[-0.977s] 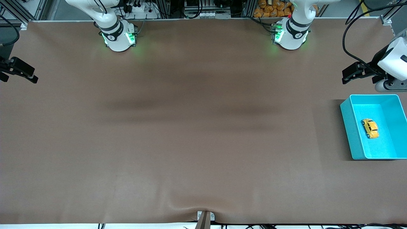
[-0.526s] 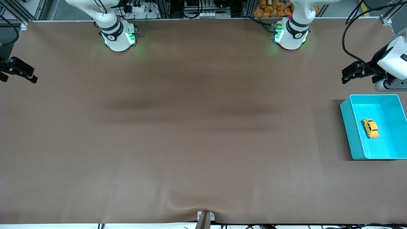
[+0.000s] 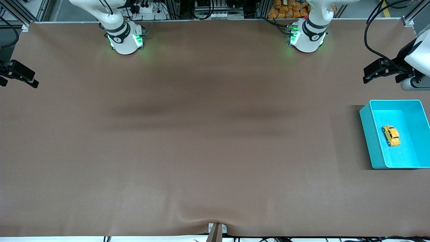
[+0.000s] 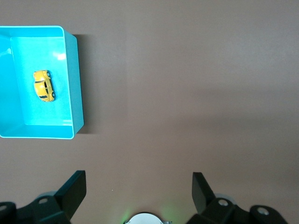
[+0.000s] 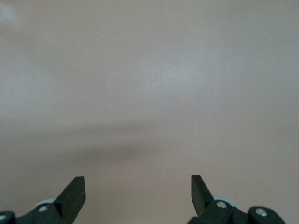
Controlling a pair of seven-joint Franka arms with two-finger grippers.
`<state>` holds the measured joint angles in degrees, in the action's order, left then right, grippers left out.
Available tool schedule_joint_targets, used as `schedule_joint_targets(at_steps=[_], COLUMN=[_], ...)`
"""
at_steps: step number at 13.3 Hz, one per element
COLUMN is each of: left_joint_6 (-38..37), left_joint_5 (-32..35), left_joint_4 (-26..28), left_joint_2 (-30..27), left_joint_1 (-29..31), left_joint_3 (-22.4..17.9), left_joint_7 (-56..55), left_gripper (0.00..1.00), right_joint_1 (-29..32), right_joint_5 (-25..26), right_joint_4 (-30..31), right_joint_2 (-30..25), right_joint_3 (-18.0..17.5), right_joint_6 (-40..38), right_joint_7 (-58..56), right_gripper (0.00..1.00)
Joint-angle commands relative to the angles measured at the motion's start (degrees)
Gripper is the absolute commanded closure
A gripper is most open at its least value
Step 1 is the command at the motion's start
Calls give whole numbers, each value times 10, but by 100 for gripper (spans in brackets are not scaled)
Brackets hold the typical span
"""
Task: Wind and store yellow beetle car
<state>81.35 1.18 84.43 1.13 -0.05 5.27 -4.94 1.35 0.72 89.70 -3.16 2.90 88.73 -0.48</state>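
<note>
Right gripper [image 3: 32,82] at the right arm's end of the desk [image 3: 201,141], cut off by the front view's edge so that only its dark fingers show; the right wrist view shows its jaws spread wide with nothing between them (only bare brown surface below). The middle of the desk carries faint soft shadows. Turquoise bin [image 3: 366,134] at the left arm's end, its outer wall clipped by the frame edge; the yellow beetle car [image 3: 391,135] lies on the bin floor, apart from all the walls, its dark wheels just visible along its side in the front view. Left gripper [image 3: 369,74] over the desk just beside the bin, toward the arm bases; most of its wrist is cut off. The left wrist view shows its jaws wide and empty, with the bin [image 4: 74,84] and car [image 4: 43,86] below. Compared with half a second ago, the left gripper has drawn slightly toward the desk's end and the bases; car and bin are unmoved
</note>
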Motion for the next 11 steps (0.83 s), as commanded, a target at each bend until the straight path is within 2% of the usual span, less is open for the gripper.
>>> schedule_joint_targets(at_steps=[1,11], left_joint_6=[-11,-11], left_joint_5=[-10,-9], left_joint_4=[-5,-6], left_joint_2=[-5,-17], left_joint_1=[-1,-2], left_joint_3=[-2,9], left_joint_7=[-11,-29], left_gripper=[0,0], right_joint_1=[12,12], right_joint_5=[-4,0], right_joint_4=[-12,-18], right_joint_2=[3,3], right_joint_3=[-2,-3], right_joint_6=[-2,-1], right_joint_7=[3,4], right_gripper=[0,0])
